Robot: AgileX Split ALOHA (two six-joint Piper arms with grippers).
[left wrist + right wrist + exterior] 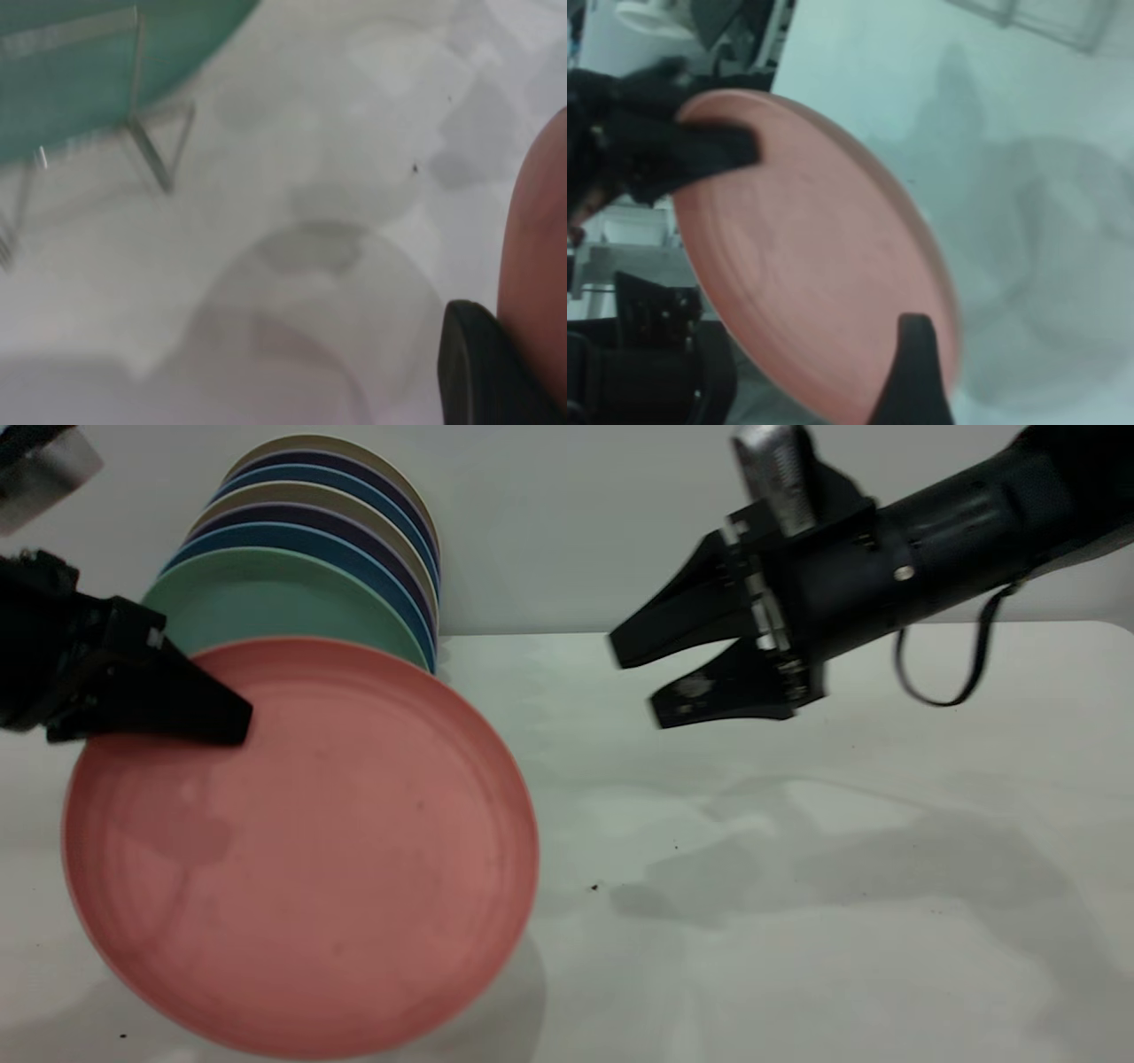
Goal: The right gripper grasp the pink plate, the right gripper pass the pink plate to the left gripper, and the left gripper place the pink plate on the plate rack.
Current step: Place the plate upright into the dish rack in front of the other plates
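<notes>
Pink plate (301, 850) hangs clenched by the left tool (221, 722) at its ten o'clock rim; right tool (638, 677), released, stands apart. Handover looks done; racking follows.

Showing salmon pink with faint dark smudges: the pink plate (301, 850). Standing behind in teal green: a green plate (266, 602), then plates alternating blue, dark purple and beige (354, 505). Gleaming silver: the plate rack (146, 142). Looking matte black: both grippers, left gripper (208, 713), right gripper (651, 682).
</notes>
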